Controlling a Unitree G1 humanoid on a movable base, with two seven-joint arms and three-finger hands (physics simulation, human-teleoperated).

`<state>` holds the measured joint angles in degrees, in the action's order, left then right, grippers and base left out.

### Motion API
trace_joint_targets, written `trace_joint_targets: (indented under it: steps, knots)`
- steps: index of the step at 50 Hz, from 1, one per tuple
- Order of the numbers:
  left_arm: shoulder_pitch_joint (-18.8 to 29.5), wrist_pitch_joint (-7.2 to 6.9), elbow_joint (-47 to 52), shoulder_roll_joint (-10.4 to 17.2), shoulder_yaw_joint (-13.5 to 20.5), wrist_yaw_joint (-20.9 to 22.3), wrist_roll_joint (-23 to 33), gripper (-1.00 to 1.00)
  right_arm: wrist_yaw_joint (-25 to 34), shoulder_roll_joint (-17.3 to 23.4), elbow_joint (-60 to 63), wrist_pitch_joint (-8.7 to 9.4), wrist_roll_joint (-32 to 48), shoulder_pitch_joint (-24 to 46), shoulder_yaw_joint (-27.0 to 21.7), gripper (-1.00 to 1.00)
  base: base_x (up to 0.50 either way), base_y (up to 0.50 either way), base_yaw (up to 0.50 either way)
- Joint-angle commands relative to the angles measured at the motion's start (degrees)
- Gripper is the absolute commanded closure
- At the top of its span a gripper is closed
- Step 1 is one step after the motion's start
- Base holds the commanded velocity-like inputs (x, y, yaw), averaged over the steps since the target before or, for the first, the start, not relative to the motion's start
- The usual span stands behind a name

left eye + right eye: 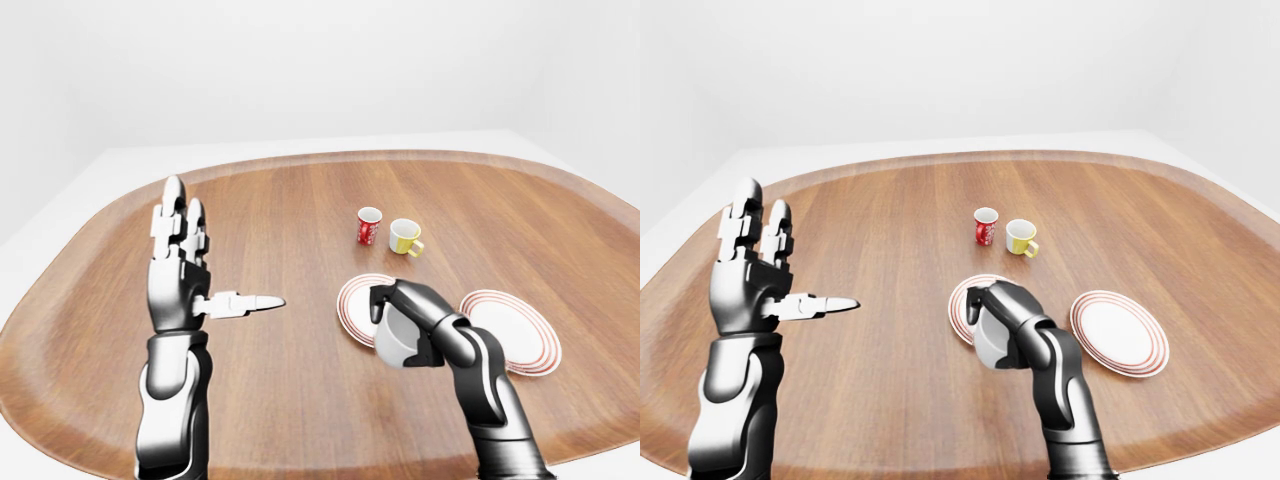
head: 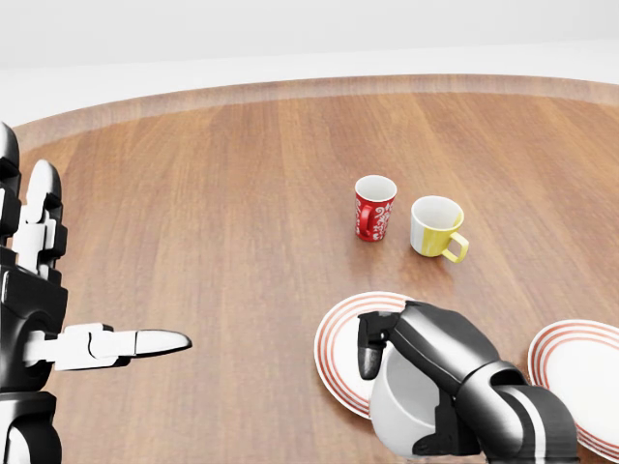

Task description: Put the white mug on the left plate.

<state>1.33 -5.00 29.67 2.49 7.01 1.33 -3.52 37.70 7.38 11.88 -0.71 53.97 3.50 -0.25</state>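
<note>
My right hand (image 2: 426, 391) is shut on the white mug (image 2: 404, 408) and holds it over the near right part of the left plate (image 2: 340, 350), a white plate with red rim rings. I cannot tell whether the mug touches the plate. The mug also shows in the left-eye view (image 1: 394, 338). My left hand (image 1: 195, 270) is open and empty, fingers upright and thumb pointing right, at the left of the wooden table (image 1: 300, 210).
A red patterned mug (image 2: 373, 207) and a yellow mug (image 2: 434, 227) stand above the left plate. A second red-ringed plate (image 1: 513, 330) lies to the right of my right hand. The table's rounded edge runs across the upper part of the eye views.
</note>
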Motion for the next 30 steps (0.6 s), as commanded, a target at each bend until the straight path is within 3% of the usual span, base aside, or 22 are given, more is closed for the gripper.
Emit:
trace_joint_targets:
  steps: [1,13,17,30]
  knots:
    - [0.13,0.0,0.27,0.06,0.12,0.02,-0.1,-1.0,-3.91,0.77,-15.67,-2.91,4.56,12.75,1.88,1.0,0.0,0.0,0.0]
    - [-0.01,0.0,0.49,-0.01,0.04,-0.01,-0.04,-1.0,-11.79,0.87,-32.95,-4.29,7.26,20.77,3.25,1.0,0.0,0.0,0.0]
    - [-0.09,0.0,0.38,-0.04,-0.05,0.0,-0.02,-1.0,-19.05,1.4,-46.63,-4.29,7.74,27.06,3.39,1.0,0.0,0.0,0.0]
    - [-0.12,0.0,0.38,-0.08,-0.06,-0.03,-0.05,-1.0,-34.38,1.4,-75.49,-4.29,7.94,40.25,5.62,1.0,0.0,0.0,0.0]
